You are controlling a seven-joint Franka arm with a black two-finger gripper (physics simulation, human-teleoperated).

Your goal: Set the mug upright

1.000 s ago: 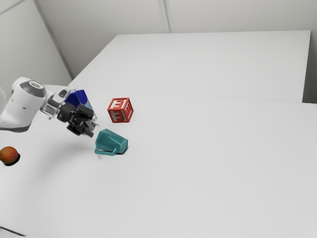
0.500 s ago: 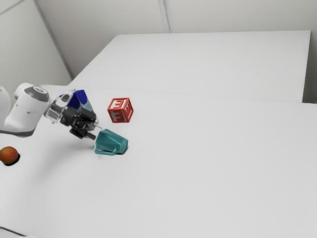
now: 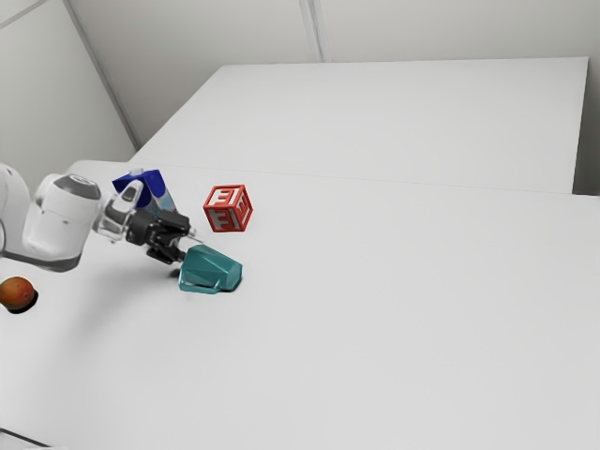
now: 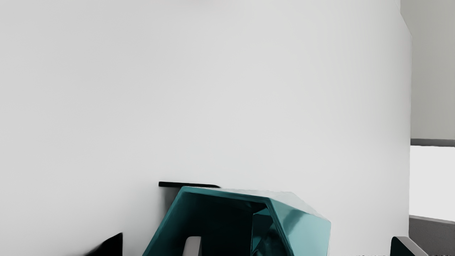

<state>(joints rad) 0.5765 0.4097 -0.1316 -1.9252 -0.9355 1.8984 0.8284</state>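
Faces the open, angular mouth of the teal mug (image 4: 308, 229), tipped on its side on the white tabletop (image 4: 249, 106). Has the claw (image 3: 190, 248) spread wide, with 1 fingertip (image 4: 193, 246) overlapping the mouth and 1 beyond the mug's side.

Arm (image 3: 64, 222) bent, ext. view's L | grpr (image 3: 192, 248) angled dwn | fingers (image 4: 193, 247) wide apart

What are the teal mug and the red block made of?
The mug looks like shiny glass or glossy plastic, since its flat sides catch bright reflections. The block might be painted wood or plastic: it has raised-looking red edges and pale letters.
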